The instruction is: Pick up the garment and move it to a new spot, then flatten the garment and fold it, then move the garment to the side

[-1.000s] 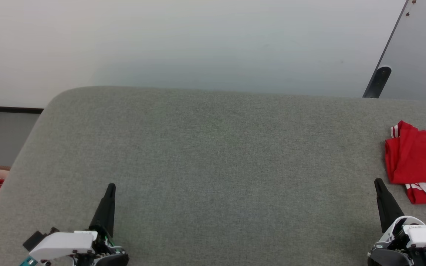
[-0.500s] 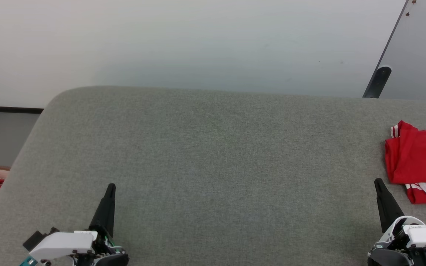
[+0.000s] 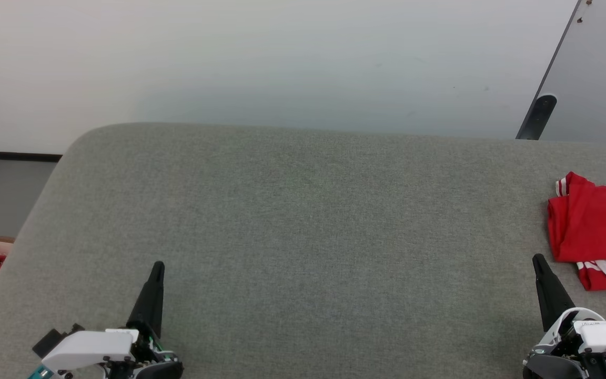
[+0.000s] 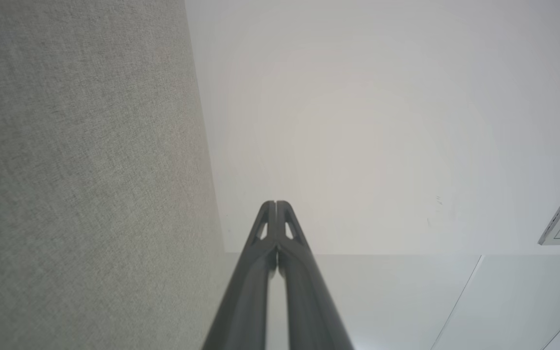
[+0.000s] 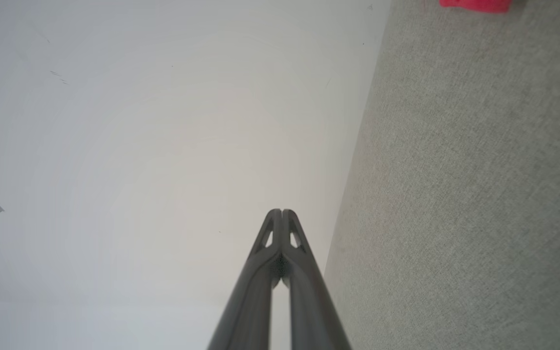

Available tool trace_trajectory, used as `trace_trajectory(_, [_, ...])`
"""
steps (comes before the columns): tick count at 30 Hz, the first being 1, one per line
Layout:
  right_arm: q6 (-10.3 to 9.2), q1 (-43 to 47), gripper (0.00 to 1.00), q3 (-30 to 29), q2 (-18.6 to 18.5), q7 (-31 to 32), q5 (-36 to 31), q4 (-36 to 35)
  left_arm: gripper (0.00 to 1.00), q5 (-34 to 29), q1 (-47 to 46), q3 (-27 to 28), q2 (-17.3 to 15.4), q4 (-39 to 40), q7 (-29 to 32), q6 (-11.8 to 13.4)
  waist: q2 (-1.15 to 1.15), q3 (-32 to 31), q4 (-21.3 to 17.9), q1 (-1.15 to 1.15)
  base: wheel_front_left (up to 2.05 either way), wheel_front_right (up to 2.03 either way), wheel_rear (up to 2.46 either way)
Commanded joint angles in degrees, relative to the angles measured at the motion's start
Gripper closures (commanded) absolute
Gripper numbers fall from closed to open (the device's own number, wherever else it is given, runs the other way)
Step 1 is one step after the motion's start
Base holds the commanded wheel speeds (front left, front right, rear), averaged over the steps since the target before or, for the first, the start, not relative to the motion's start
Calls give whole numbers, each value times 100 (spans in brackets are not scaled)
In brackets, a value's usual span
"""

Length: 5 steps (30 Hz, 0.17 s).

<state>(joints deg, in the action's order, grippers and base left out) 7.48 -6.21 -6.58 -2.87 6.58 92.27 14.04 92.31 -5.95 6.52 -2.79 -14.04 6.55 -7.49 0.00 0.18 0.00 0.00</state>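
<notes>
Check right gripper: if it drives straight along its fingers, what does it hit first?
Nothing close, as far as the views show. The right gripper, jaws shut, points along the grey padded surface toward the pale wall. The garment lies off to its right, out of line. Depth unclear.

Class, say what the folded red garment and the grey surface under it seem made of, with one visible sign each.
The garment: likely soft matte knit cloth; it lies in limp folds. The grey surface: seemingly woven matte upholstery fabric; fine flecked weave.
</notes>
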Motion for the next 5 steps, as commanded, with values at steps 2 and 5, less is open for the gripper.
trace_trajectory(2, [2, -11, 100, 8, 17, 9, 28, 1, 100, 20, -51, 12, -5, 9, 15, 0, 0, 0, 0, 0, 0, 0, 0])
trace_trajectory(5, [2, -11, 100, 8, 17, 9, 28, 1, 100, 20, -51, 12, -5, 9, 15, 0, 0, 0, 0, 0, 0, 0, 0])
